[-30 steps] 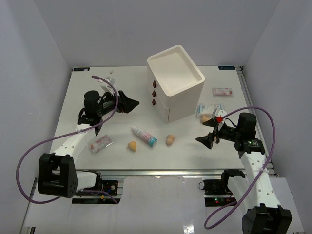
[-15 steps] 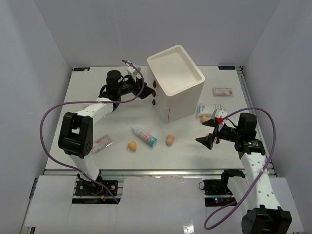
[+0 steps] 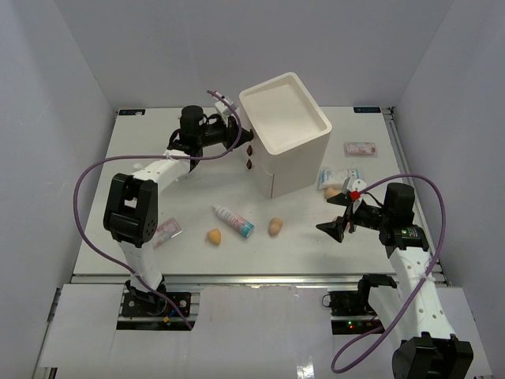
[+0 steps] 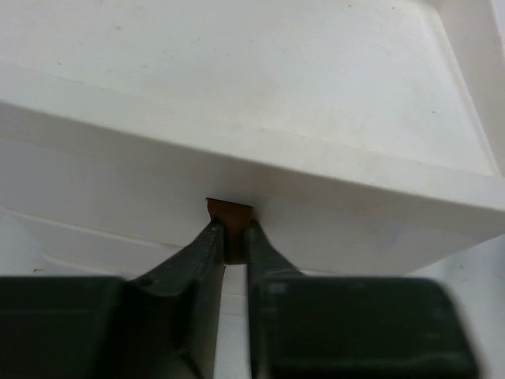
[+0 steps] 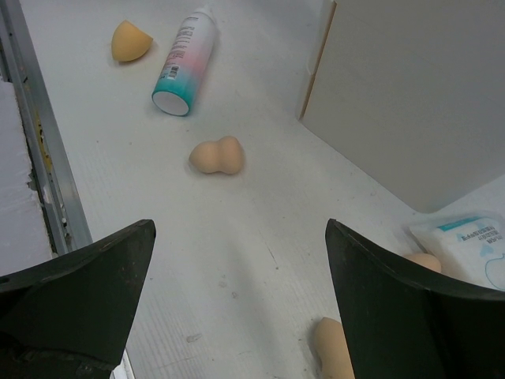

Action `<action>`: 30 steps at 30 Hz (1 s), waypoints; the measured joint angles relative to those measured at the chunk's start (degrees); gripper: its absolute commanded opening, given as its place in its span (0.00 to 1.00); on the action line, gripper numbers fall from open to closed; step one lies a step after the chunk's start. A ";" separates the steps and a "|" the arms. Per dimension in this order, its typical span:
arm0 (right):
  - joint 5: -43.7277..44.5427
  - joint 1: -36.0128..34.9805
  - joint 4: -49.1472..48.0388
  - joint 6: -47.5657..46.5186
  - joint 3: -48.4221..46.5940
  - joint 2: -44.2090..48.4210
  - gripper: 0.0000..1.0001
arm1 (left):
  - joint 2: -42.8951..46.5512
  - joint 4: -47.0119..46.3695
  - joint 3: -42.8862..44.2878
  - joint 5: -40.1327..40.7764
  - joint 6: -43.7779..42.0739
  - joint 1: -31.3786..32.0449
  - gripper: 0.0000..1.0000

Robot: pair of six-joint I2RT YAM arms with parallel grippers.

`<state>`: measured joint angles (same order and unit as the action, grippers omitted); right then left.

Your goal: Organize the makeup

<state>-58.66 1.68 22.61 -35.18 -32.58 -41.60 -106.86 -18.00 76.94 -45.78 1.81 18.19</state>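
1. Top view: left jaws meet the drawer box (image 3: 286, 130) front, contact hidden; tube (image 3: 234, 220) and sponges (image 3: 275, 227) lie before it on the desk (image 3: 316, 241).
2. Left wrist: left jaws pinch a half-covered dark knob (image 4: 230, 212).
3. Right wrist: right jaws gape wide, tips in view; sachet (image 5: 472, 245) beside the box, cropped.

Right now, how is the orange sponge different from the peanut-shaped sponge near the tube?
The orange sponge is darker; the peanut-shaped sponge is paler tan. The orange one is a teardrop with a flat side; the peanut-shaped one pinches in at its middle. From above, the orange one lies left of the tube, the other right. Both lie loose on the table.
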 measured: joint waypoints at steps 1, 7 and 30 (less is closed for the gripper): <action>0.10 -0.04 0.00 0.00 0.00 0.00 0.95 | -0.18 -0.06 0.11 -0.25 0.08 -0.02 0.03; 0.45 -0.27 0.00 -0.02 0.00 0.00 0.94 | -0.35 0.26 0.43 -0.47 0.60 -0.11 0.00; 1.32 -0.76 -0.02 -0.02 0.00 0.88 0.94 | 18.60 8.28 -15.69 11.59 -3.93 -2.82 0.00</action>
<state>-57.33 0.92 22.59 -35.20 -32.58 -40.73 -88.26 -9.72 61.25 -34.19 -2.11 15.38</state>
